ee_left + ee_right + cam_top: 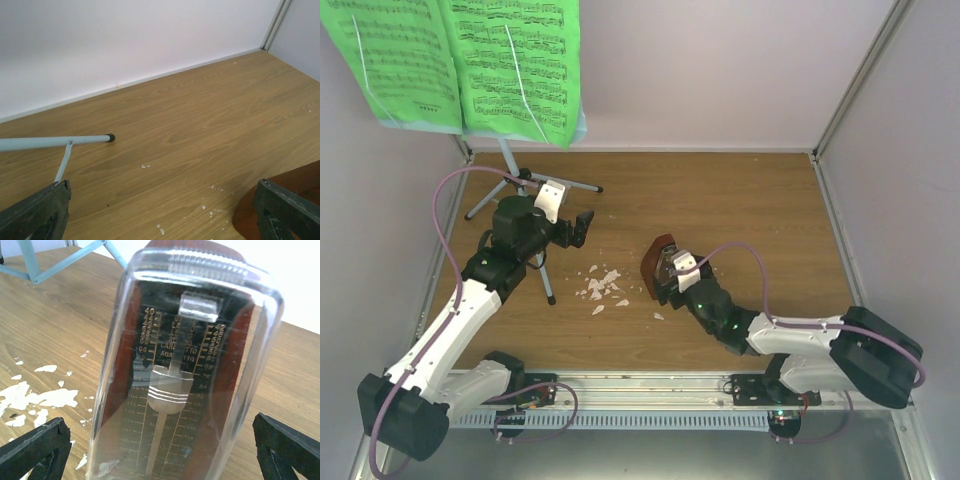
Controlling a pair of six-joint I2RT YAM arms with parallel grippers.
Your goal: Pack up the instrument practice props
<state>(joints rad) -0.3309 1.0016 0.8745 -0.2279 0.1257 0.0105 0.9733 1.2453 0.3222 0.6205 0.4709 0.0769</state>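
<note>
At 6 o'clock, both arm bases sit at the near edge of the desk (740, 200), the left one toward 7 and the right one toward 5. The right arm reaches in from 5 o'clock toward the centre. There the right end effector (160, 452) is spread wide, with 1 finger on either side of the metronome (658, 264) and a gap showing on both sides, so it grips nothing. The metronome stands on the desk near the middle. It has a reddish-brown body, and its silver pendulum weight and printed tempo scale show behind a clear front cover.

Just beside it, at its 9 o'clock, white crumbs (602, 288) lie scattered on the wood.

Further out, toward 10 o'clock, the left end effector (580, 228) hovers above the desk with its fingers spread and nothing between them. In the top view its wrist overlaps 1 grey leg of the music stand (510, 162). I cannot tell whether they touch.

The stand's tripod stands at 10 to 11 o'clock, 1 black-tipped leg pointing to the right. Farthest away, at 11 o'clock, 2 pages of bright green sheet music (515, 65) rest on the stand's top.
</note>
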